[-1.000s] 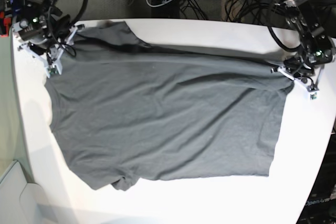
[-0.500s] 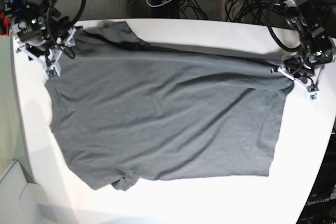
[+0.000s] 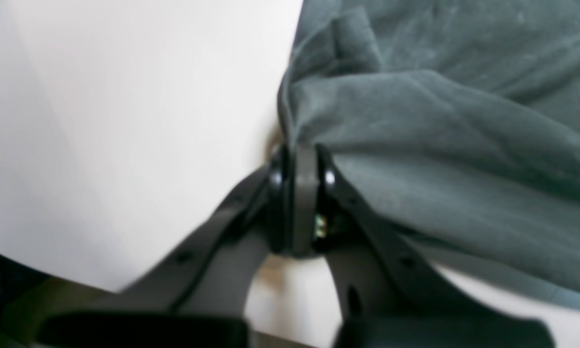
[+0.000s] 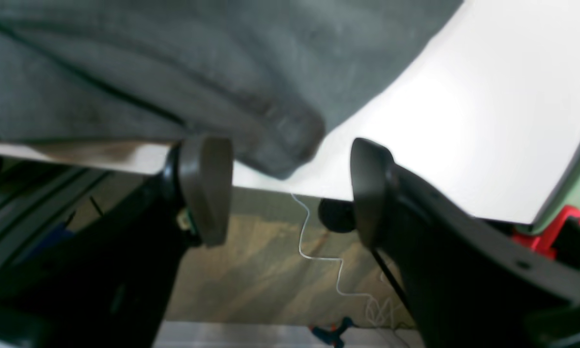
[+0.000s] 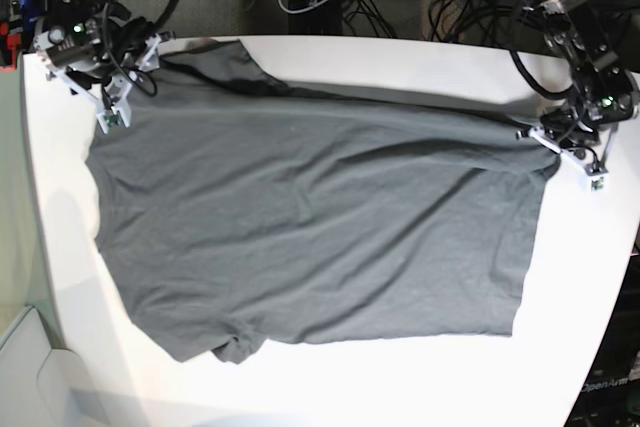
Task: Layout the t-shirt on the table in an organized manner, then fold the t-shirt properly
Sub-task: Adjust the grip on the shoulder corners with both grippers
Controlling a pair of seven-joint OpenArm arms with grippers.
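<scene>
T-shirt (image 5: 320, 227) spread flat across white counter (image 5: 400, 62), few soft wrinkles, one sleeve bunched at near-left corner in base view. Left gripper (image 3: 299, 159): jaws pressed together, pinching shirt edge at counter's side. Right gripper (image 4: 290, 193): jaws spread wide, empty, at counter edge just beside shirt corner.

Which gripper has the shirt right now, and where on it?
The left gripper is shut on the t-shirt, pinching a bunched edge at one corner. The right gripper is open, holding nothing.
</scene>
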